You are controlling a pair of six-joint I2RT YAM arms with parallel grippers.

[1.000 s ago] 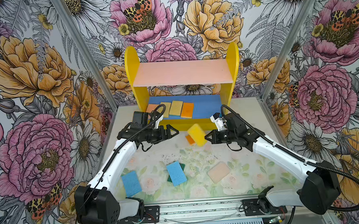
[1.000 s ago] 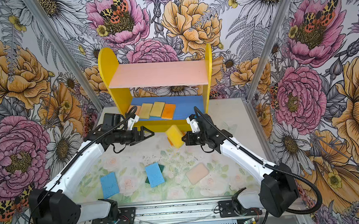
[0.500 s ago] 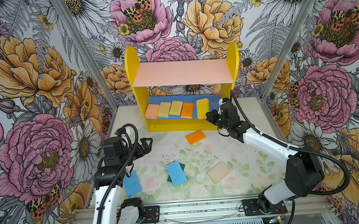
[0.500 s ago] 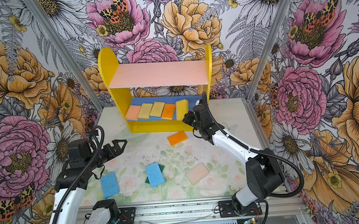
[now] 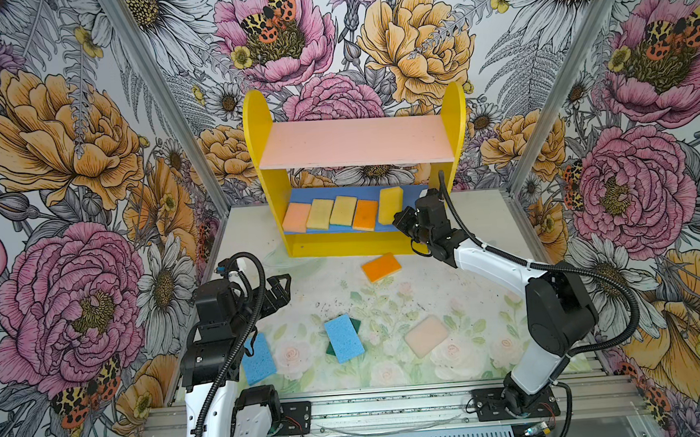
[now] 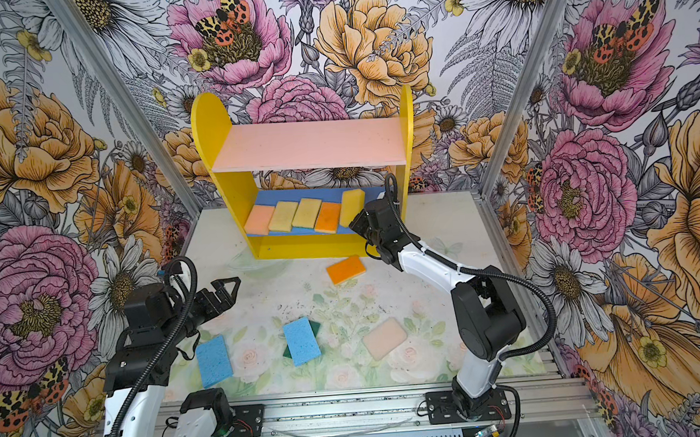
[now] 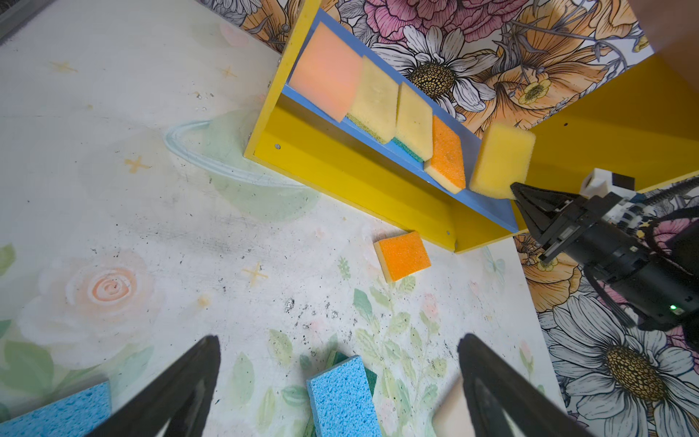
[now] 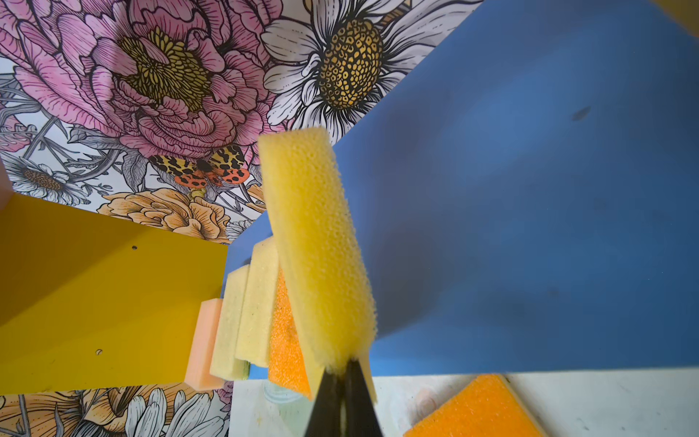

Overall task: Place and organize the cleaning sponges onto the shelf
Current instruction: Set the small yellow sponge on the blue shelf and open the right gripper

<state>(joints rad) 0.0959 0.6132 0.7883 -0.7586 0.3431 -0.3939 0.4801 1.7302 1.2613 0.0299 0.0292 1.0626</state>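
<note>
A yellow sponge (image 5: 390,204) is being pinched by the right gripper (image 5: 398,220) at the shelf's (image 5: 272,199) blue board. The left gripper (image 5: 280,290) is being held spread, empty.

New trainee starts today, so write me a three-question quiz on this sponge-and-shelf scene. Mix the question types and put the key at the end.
1. True or false: the left gripper is holding a sponge.
2. Leaving out the one that is gripped, how many make up the row of sponges on the blue lower board?
3. The right gripper is shut on a sponge of which colour? A blue, B yellow, C dark green.
Key: 1 false, its jaws stand open and empty. 2 four. 3 B, the yellow sponge.
</note>
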